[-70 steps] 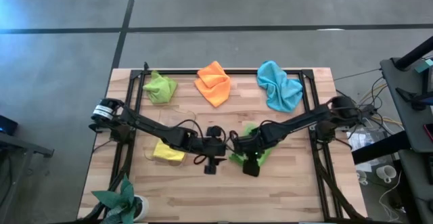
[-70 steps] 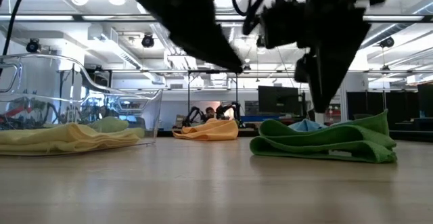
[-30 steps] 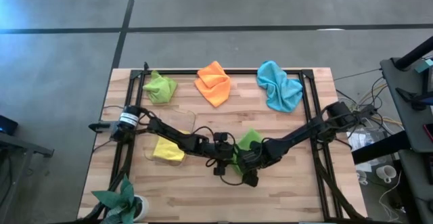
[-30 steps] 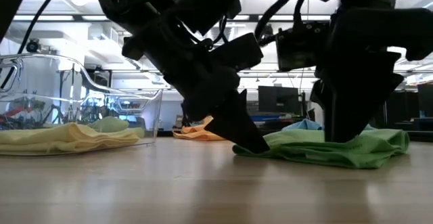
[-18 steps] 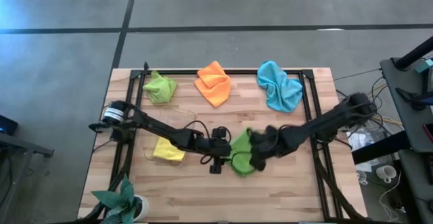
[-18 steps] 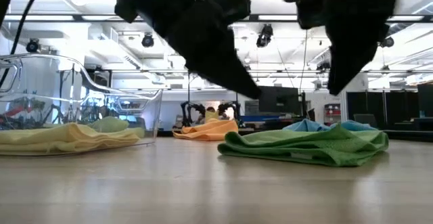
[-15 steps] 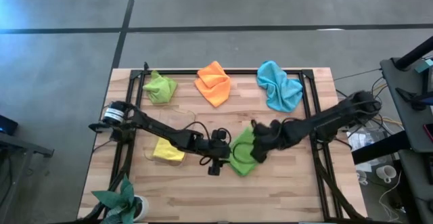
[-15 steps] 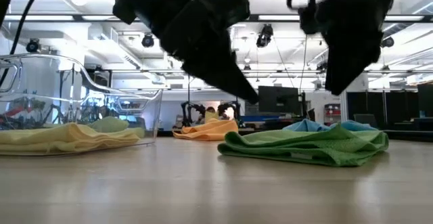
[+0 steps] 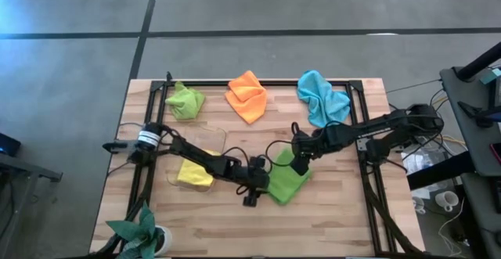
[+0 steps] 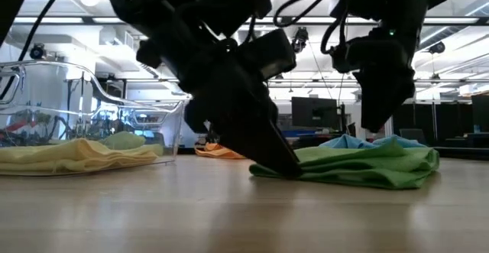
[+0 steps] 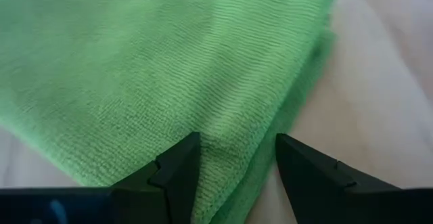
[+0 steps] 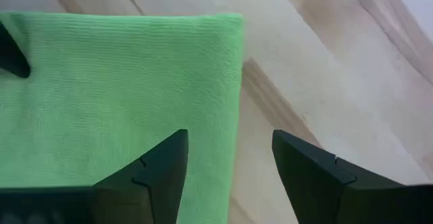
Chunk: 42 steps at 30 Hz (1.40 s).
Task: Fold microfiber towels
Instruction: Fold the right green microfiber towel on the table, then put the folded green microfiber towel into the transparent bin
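Seen from above: folded darker green towel [image 9: 285, 182] at table centre, left gripper [image 9: 258, 182] pressed against its nine o'clock edge, right gripper [image 9: 300, 162] poised over its one o'clock corner. Along the far edge, from eleven to one o'clock, lime green towel [image 9: 185, 101], orange towel [image 9: 247, 95], light blue towel [image 9: 322, 98]. Yellow towel [image 9: 193, 174] at nine o'clock inside a clear bin [image 9: 216, 139]. Potted plant [image 9: 139, 229] at seven o'clock on the wooden table [image 9: 337, 220].

At table height: left gripper tip down on the green towel's near edge, right gripper raised clear above the cloth.

Past the left wrist: fingers [image 11: 181, 165] parted, straddling the towel's edge, resting on cloth without pinching.

Past the right wrist: fingers [image 12: 166, 166] half open, empty, over the towel's corner and bare wood.
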Each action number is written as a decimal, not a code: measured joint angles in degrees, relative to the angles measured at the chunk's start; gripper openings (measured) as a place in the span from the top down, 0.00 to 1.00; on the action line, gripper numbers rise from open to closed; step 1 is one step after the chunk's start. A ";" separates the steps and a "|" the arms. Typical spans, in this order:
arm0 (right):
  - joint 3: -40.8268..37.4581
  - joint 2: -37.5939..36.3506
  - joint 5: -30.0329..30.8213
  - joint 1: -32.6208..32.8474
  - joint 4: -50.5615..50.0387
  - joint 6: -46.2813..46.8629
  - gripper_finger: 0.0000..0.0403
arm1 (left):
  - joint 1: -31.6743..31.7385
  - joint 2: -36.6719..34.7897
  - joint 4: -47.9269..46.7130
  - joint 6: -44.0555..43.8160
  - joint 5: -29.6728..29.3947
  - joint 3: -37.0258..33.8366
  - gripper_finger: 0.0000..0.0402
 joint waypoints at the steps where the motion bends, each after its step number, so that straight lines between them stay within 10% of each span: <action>1: 0.25 -0.04 0.00 0.01 0.09 -0.05 0.46 | -0.12 0.00 0.14 0.00 1.93 0.01 0.56; 8: 0.56 -0.42 0.47 0.01 -0.18 -1.26 0.46 | -1.79 -2.88 -0.77 4.64 11.30 0.78 0.56; 14: 0.54 -0.42 1.10 0.14 -0.11 -1.86 0.46 | -3.91 -3.54 -0.68 18.21 5.81 1.24 0.56; 28: 3.06 -1.69 3.58 0.78 -7.54 -1.27 0.46 | -8.59 -0.84 -1.34 13.73 -5.39 6.41 0.55; 42: 9.06 -9.61 9.55 2.15 -14.02 1.37 0.46 | -9.83 7.03 -7.32 14.10 -9.77 13.41 0.33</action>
